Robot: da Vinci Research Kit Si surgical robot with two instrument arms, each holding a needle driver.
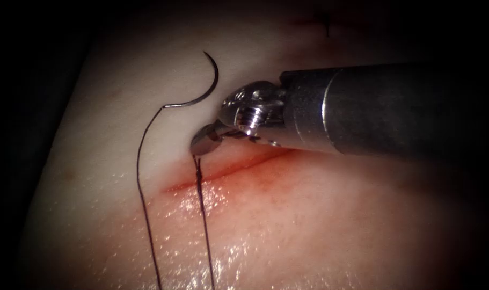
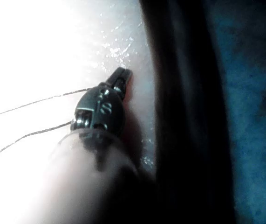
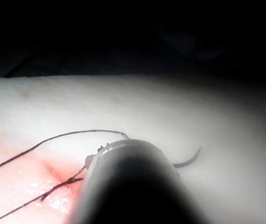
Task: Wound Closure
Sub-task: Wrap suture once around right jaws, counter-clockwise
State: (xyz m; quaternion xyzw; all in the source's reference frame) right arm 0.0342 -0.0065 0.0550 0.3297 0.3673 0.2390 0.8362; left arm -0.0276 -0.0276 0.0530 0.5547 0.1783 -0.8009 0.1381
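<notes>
Where the cut (image 1: pixel 223 174) crosses the tissue (image 1: pixel 319 225), red fluid (image 1: pixel 201 196) marks its edges. Right end effector (image 1: pixel 206 140): closed on the thread (image 1: pixel 202 209) just above the cut's left end. Needle (image 1: pixel 204 86): lying free on the tissue, left of that tool, thread trailing from it. Left end effector (image 2: pixel 122 77): jaws together, holding nothing that I can see.
</notes>
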